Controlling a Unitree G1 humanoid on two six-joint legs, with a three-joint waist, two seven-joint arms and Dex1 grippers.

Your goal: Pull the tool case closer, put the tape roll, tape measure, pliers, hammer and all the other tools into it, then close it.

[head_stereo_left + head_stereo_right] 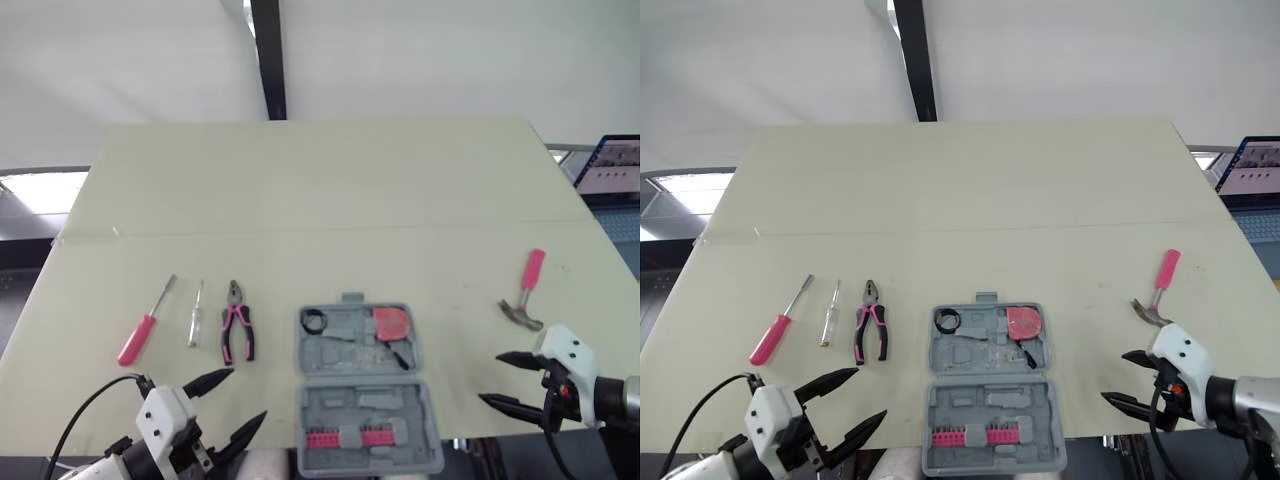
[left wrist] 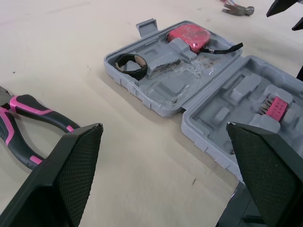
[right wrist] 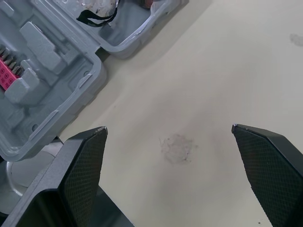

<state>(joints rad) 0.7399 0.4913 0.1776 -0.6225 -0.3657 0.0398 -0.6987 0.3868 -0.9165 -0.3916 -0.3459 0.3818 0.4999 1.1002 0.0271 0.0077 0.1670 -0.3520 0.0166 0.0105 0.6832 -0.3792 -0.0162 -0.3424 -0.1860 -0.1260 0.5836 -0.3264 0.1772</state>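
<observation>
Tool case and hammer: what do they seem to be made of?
Tool case: likely moulded plastic, matte grey; the shaped recesses and thin walls suggest it. Hammer: the head looks like dull grey metal; the pink grip seems to be plastic or rubber, and I cannot tell which.

Open grey tool case [image 1: 330, 405] holds tape roll [image 1: 314, 321] and tape measure [image 1: 392, 322]; pliers [image 1: 237, 322] lie left, hammer [image 1: 525, 290] right.

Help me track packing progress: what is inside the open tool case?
In the tool case, the far half holds the tape roll and tape measure; its near half, a row of pink bits. Other moulded slots look empty. Anything under the tape measure is covered.
</observation>
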